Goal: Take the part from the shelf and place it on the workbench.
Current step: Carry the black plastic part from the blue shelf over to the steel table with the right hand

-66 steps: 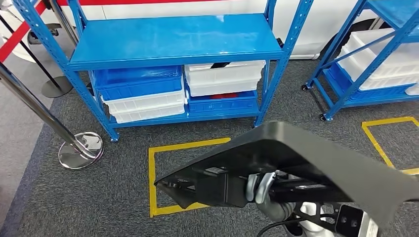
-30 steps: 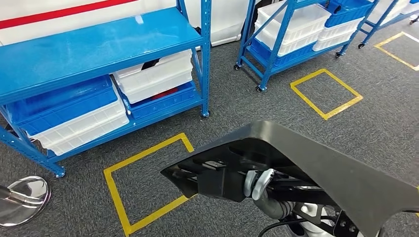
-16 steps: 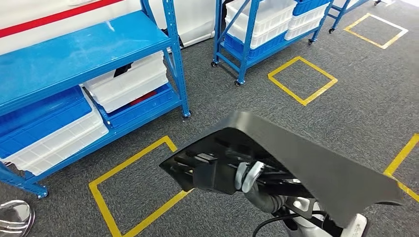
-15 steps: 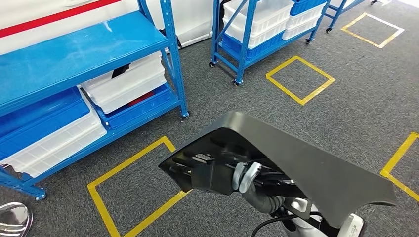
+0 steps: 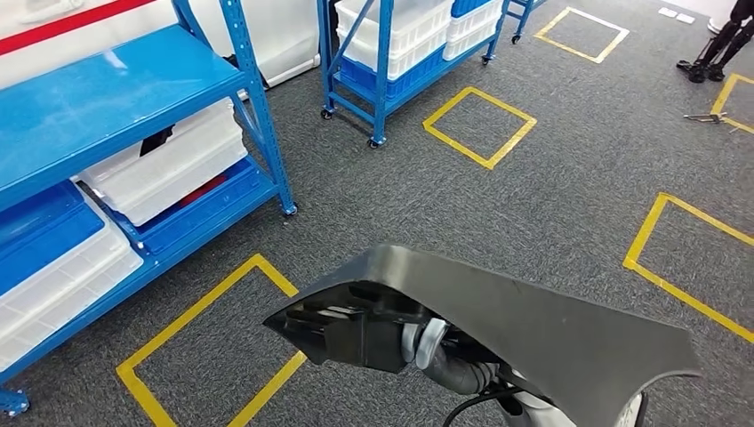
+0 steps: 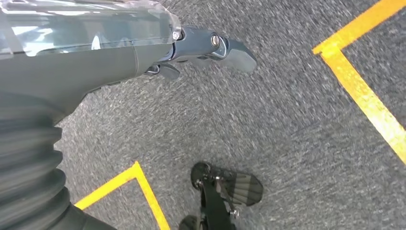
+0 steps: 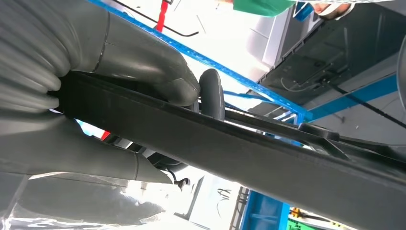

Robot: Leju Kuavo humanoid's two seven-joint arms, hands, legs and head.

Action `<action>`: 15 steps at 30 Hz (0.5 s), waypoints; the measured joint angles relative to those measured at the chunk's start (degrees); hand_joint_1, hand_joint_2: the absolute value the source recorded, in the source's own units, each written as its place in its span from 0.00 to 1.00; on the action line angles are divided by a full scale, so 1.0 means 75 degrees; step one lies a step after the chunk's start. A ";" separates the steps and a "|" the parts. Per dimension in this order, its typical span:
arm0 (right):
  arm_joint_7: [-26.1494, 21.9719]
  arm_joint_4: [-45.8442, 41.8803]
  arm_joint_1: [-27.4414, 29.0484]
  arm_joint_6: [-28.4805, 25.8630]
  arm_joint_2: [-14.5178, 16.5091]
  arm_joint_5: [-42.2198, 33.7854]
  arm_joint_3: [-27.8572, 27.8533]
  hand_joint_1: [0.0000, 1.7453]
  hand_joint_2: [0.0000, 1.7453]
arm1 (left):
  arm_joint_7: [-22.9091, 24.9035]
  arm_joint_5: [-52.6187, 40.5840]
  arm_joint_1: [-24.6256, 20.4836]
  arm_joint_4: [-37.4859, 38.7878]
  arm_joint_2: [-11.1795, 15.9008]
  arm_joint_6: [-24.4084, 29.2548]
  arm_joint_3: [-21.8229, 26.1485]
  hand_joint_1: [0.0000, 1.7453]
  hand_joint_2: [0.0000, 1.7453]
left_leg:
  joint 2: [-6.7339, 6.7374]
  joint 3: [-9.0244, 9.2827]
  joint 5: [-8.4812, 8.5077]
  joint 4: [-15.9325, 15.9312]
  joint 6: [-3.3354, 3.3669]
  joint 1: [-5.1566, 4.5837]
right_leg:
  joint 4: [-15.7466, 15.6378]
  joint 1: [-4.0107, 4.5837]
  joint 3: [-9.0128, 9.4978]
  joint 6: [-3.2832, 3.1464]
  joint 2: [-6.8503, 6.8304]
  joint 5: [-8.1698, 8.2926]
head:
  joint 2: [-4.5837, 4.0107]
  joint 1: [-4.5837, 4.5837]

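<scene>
A large black moulded part (image 5: 542, 325) with a ribbed underside stretches across the low middle and right of the head view, over the grey carpet. My right hand (image 5: 425, 345) grips it from beneath, near its left end. In the right wrist view the thick grey thumb and fingers of my right hand (image 7: 134, 67) clamp the edge of the part (image 7: 258, 153). My left hand (image 6: 196, 45) hangs over the carpet, its fingers stretched out and holding nothing.
A blue shelf (image 5: 116, 89) with white and blue bins stands at the left. A second blue wheeled rack (image 5: 382, 62) stands behind it. Yellow tape squares (image 5: 480, 124) mark the carpet. A robot's feet (image 5: 725, 44) are at the far right.
The camera has turned to the right, so the blue shelf has slid to the left of the picture and more floor squares have come in. The part stays in my right hand.
</scene>
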 joint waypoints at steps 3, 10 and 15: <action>0.0000 0.0165 -0.0314 0.0186 0.0045 -0.0214 0.0110 0.98 1.00 | 0.0148 0.0134 -0.0019 0.0000 -0.0079 0.0210 0.0077 0.00 1.00 | 0.0194 0.0042 -0.0045 0.0009 -0.0101 -0.0052 | -0.1270 0.0107 0.0658 -0.0151 -0.0391 0.0357 | 0.0000 -0.0001; 0.0000 0.0492 -0.0768 0.0330 0.0156 -0.0527 0.0323 0.98 1.00 | 0.0241 0.0721 -0.0012 0.0000 -0.0178 0.0667 0.0519 0.00 1.00 | -0.0249 -0.0432 -0.0792 0.1188 -0.0336 -0.0019 | -0.1451 0.0075 0.0675 -0.0463 0.0076 0.0431 | 0.0000 -0.0003; 0.0000 0.0661 -0.0802 0.0276 0.0202 -0.0558 0.0401 0.98 1.00 | 0.0371 0.0849 0.0057 0.0000 -0.0178 0.0799 0.0790 0.00 1.00 | -0.0455 -0.0776 -0.0580 0.1659 -0.0325 -0.0010 | -0.1408 0.0088 0.0687 -0.0468 0.0572 0.0422 | 0.0000 -0.0003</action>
